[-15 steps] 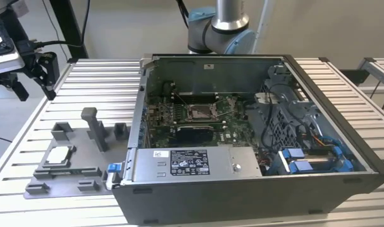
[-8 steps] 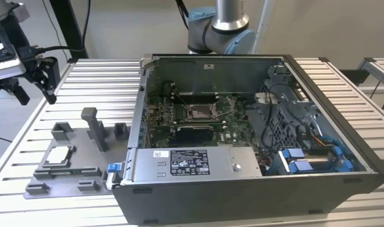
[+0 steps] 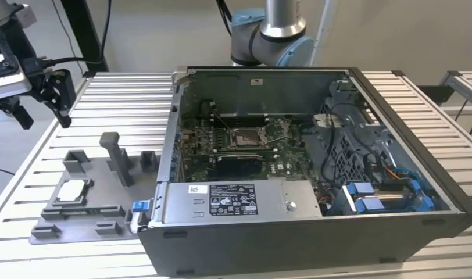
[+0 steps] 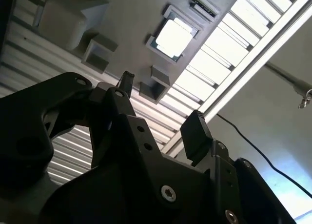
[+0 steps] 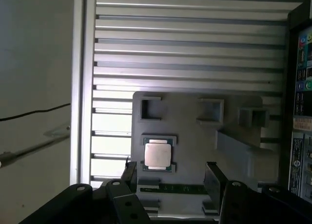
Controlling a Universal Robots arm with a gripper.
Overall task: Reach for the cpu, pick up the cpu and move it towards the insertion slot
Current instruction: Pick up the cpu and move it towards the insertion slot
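Note:
The cpu (image 3: 73, 190) is a small silvery square lying flat in a recess of the grey fixture plate (image 3: 104, 200), at the exterior view's left. My gripper (image 3: 43, 118) hangs well above the table, beyond the plate, open with nothing between its fingers. In both wrist views the cpu (image 5: 157, 154) (image 4: 171, 37) shows past the spread black fingertips (image 5: 213, 177) of the gripper (image 5: 170, 174) (image 4: 161, 107), still clearly apart from them. The insertion slot (image 3: 247, 136), a square socket with a shiny metal frame, sits on the motherboard inside the open computer case.
The open computer case (image 3: 314, 232) fills the middle and right of the slatted metal table (image 3: 127, 93). Upright grey blocks (image 3: 112, 152) stand on the fixture plate near the cpu. The arm's base (image 3: 271, 35) rises behind the case. A black cable (image 5: 34, 112) hangs beyond the table's edge.

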